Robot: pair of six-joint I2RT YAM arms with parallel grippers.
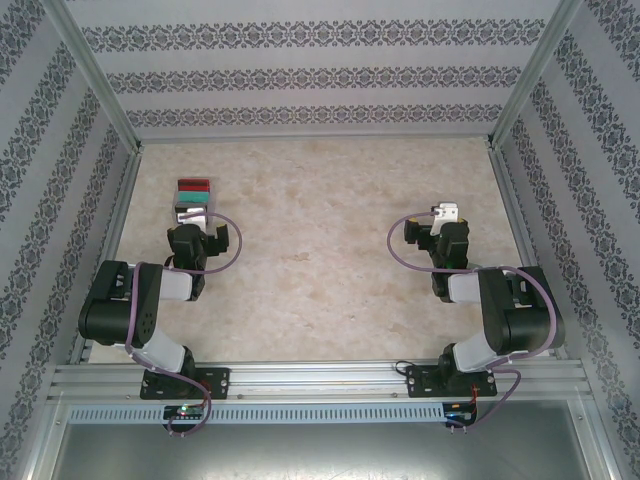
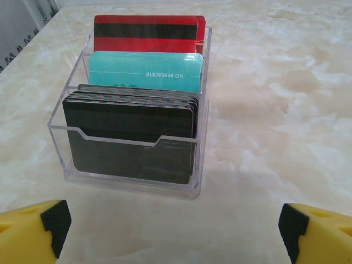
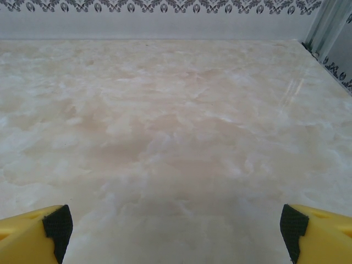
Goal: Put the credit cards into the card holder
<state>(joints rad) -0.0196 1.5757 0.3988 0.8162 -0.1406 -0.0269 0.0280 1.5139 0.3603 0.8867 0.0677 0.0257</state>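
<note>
Seemingly at the very start; jaws of left gripper [image 2: 175, 225] and right gripper [image 3: 176, 228] spread wide, grasping nothing; cards [image 2: 129, 124] upright in clear tray [image 2: 201, 159], all seen so far unplaced.

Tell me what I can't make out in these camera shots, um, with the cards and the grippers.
- Dark cards, left wrist view: how many there are; they overlap in a tight stack.
- Red card, left wrist view: its lower part, hidden behind the teal card.
- Teal card's lower part, same view: hidden by the dark stack.
- Teal card's printing, top external view: too small.
- Left gripper, left wrist view: the rear of its fingers, cut off by the picture's edges.
</note>
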